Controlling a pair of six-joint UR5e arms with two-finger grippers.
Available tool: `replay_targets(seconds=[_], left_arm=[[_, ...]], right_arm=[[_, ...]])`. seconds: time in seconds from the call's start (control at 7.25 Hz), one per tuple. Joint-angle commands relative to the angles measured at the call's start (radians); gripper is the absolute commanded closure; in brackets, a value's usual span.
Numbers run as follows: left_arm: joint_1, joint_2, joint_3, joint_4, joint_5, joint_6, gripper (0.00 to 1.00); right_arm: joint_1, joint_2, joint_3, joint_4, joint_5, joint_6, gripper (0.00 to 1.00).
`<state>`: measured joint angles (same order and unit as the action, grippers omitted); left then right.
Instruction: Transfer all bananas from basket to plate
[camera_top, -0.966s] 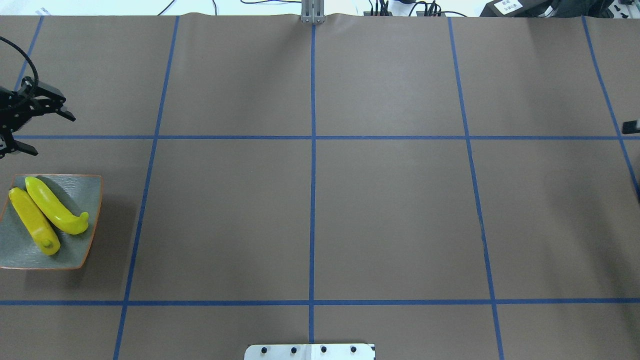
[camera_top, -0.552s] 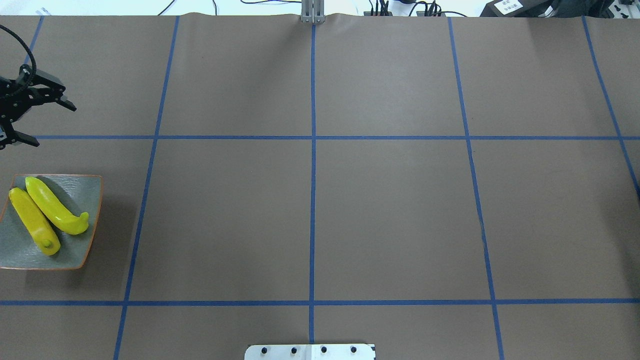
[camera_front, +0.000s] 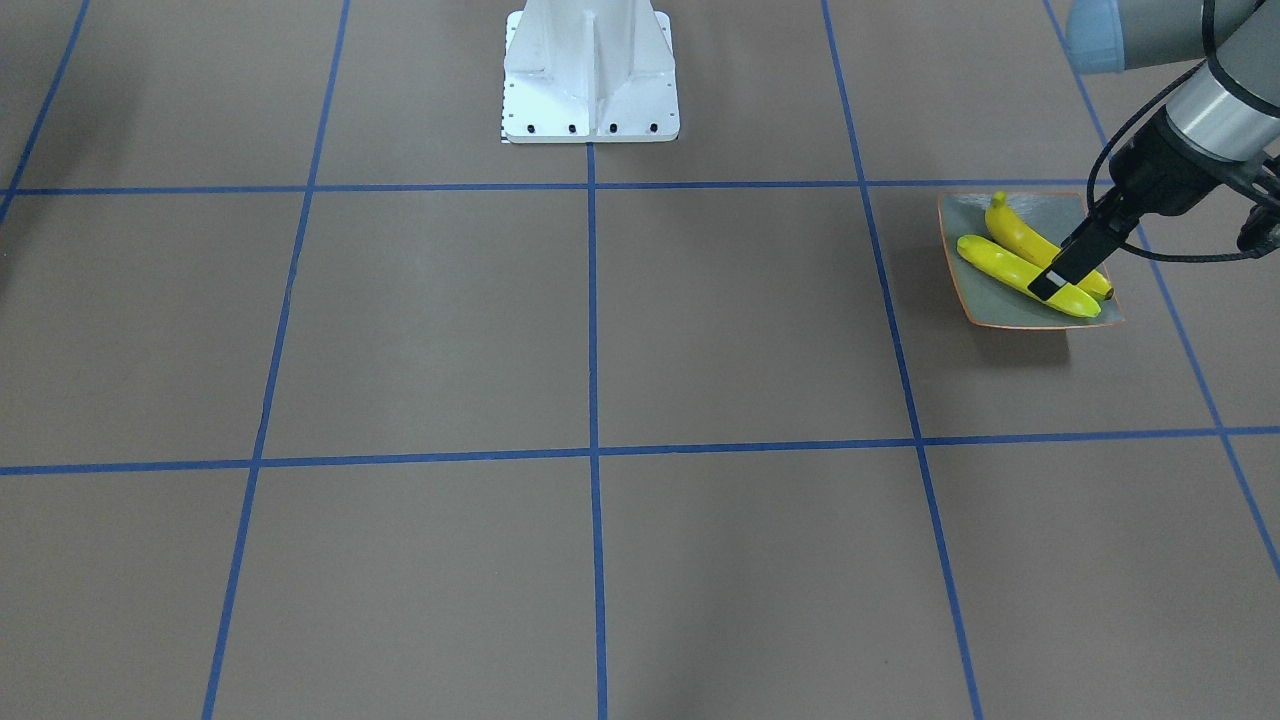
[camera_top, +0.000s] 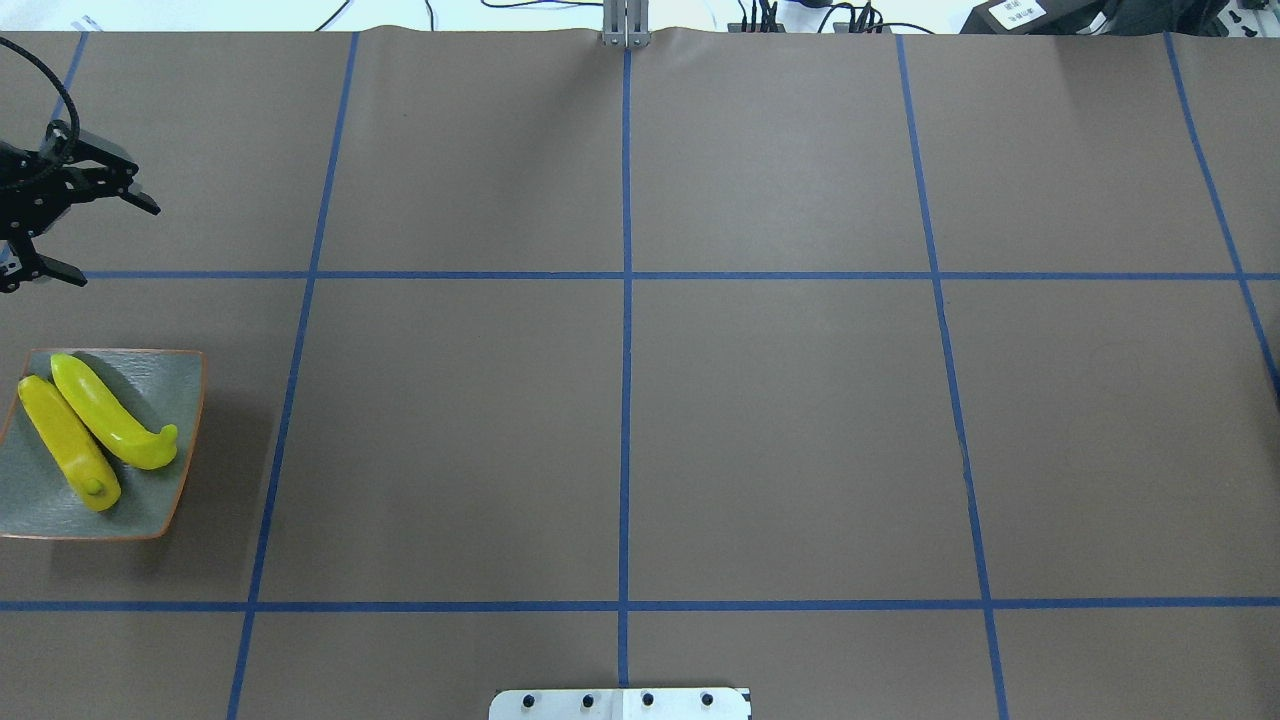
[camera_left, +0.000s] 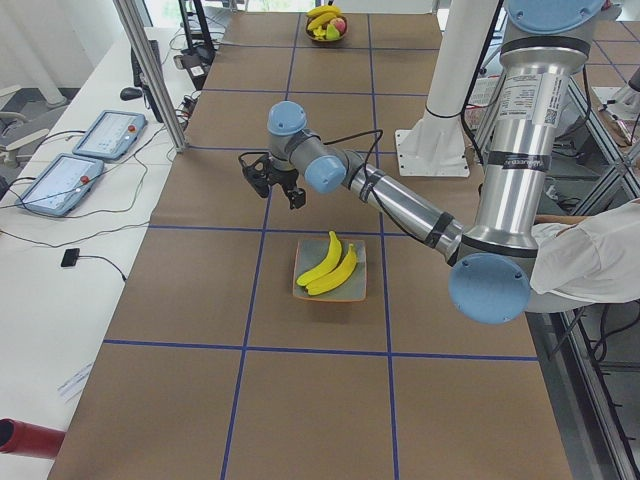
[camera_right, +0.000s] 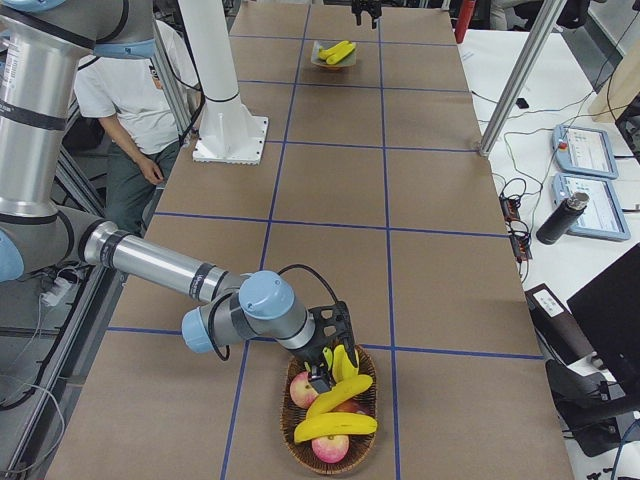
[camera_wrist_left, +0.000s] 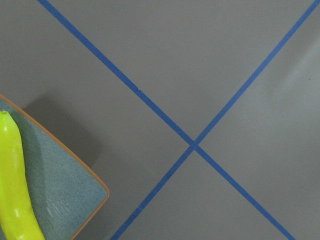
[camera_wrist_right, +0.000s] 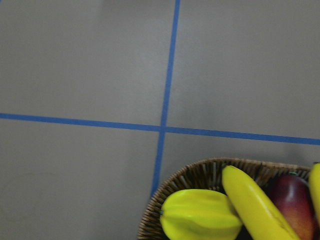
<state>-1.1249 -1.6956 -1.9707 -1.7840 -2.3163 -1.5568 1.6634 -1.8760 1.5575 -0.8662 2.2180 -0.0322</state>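
Now my left tool (camera_top: 120, 247) hangs released at twelve o'clock of the plate (camera_top: 172, 385), which bears two bananas (camera_top: 110, 425); my right tool (camera_right: 321, 377) hovers above the basket (camera_right: 292, 432) with more bananas (camera_right: 335, 425); its grip is open and empty.

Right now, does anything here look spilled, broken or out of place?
Nothing stands out. Two bananas lie side by side inside the plate, which sits flat, and the basket stands upright with its fruit inside.
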Motion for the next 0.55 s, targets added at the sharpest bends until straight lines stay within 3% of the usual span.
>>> replay_targets(seconds=[0.0, 0.41], left_arm=[[0.001, -0.001, 0.000, -0.002, 0.000, 0.000, 0.00], [-0.001, -0.001, -0.008, -0.002, -0.002, -0.006, 0.00]], right_arm=[[0.044, 0.085, -0.152, -0.014, -0.012, -0.157, 0.04], [0.042, 0.092, -0.241, -0.002, -0.017, -0.224, 0.14]])
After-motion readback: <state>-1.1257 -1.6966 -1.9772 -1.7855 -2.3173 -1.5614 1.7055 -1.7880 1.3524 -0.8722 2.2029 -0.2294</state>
